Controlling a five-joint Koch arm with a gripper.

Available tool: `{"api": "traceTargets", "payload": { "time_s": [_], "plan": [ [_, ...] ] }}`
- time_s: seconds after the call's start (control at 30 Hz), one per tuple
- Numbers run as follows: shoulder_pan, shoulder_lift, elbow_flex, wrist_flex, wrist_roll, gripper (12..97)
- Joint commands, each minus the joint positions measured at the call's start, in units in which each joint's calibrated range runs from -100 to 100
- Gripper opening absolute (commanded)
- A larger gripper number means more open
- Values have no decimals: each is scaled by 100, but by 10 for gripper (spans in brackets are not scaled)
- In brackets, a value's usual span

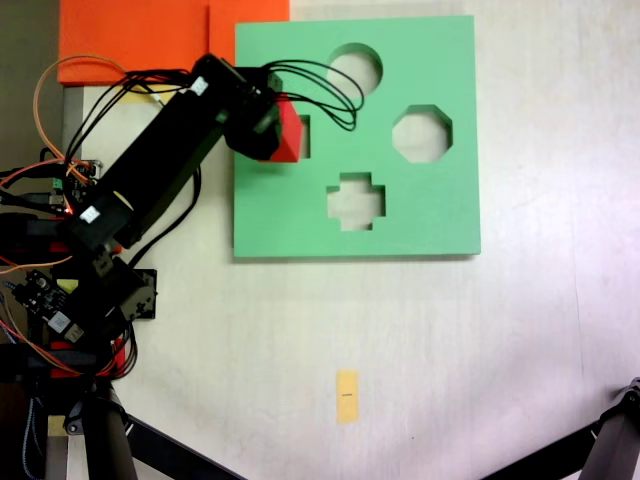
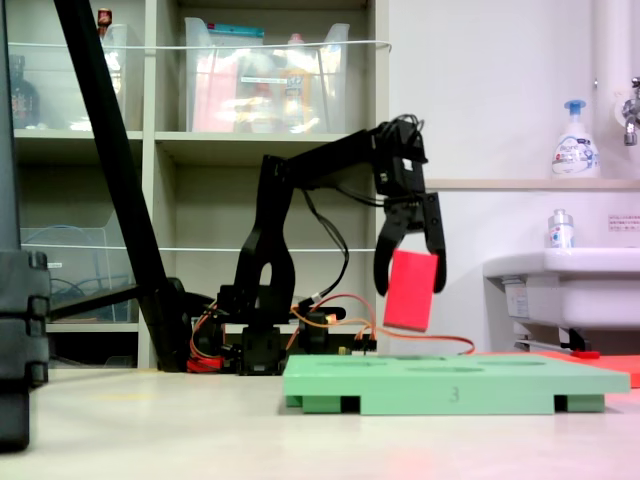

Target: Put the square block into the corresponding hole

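Hand (image 2: 411, 272) clamps the square block (image 2: 411, 290), tilted, long axis near upright, above the green board (image 2: 455, 380).

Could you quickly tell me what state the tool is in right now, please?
Tool: shut on the red block, held tilted in the air above the green board.

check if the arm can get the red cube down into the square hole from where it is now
Probably yes. The pincer holds the square block tilted in the air above the green board, roughly over the square hole. Nothing lies between them, though the tilt may need straightening.
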Motion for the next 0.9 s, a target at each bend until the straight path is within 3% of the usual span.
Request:
{"api": "traceTargets", "payload": {
  "time_s": [0.0,0.87],
  "plan": [
    [73,59,487,-186,98,246],
    [83,1721,1494,-186,-39,282]
  ]
}}
